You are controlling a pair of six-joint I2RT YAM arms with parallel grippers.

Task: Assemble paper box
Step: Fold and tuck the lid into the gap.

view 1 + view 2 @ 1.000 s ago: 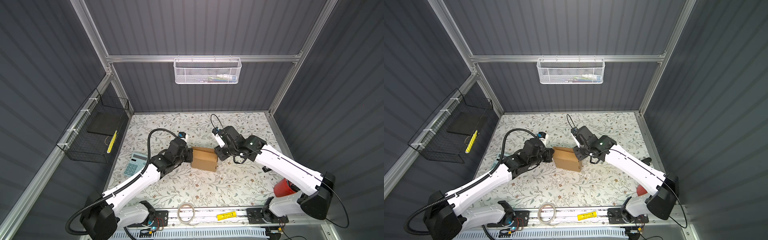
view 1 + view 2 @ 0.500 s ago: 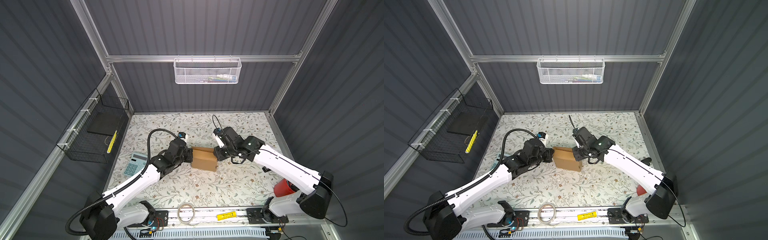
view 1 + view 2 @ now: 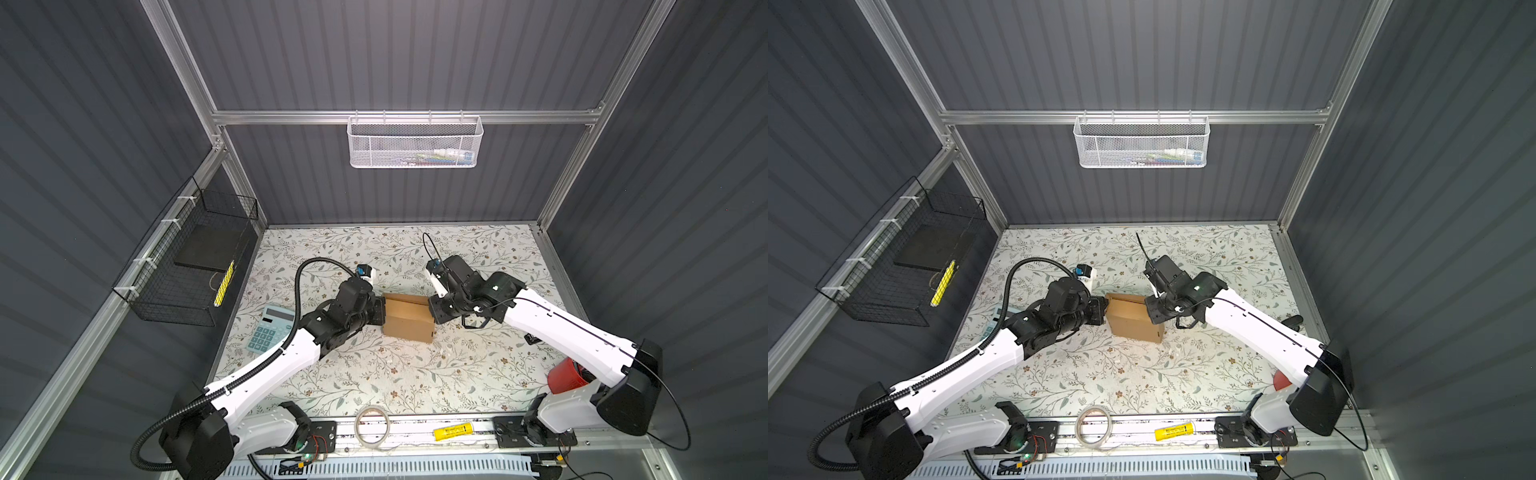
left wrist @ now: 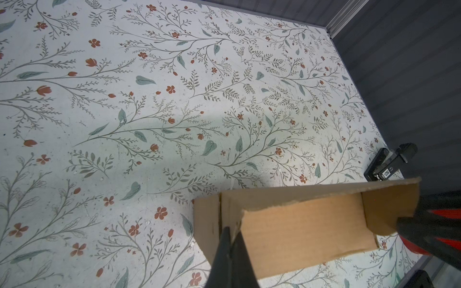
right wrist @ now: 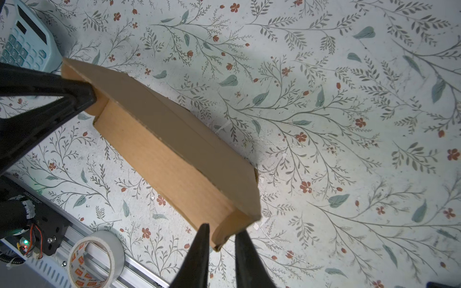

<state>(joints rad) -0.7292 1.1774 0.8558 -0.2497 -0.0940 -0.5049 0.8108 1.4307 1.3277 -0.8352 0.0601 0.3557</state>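
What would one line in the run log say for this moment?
task: assemble paper box | left hand: shut on one end wall | right hand: straddling opposite end, grip unclear

Both arms reach inward facing each other, left hand (image 4: 230, 230) pinched shut, right hand (image 5: 220, 230) narrowly parted.

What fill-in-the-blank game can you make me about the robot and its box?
1. The paper box is ____ in colour.
2. The left gripper is ____ on the box's edge.
3. The calculator is light ____.
4. The white ring is a roll of ____.
Missing words: brown; shut; blue; tape.
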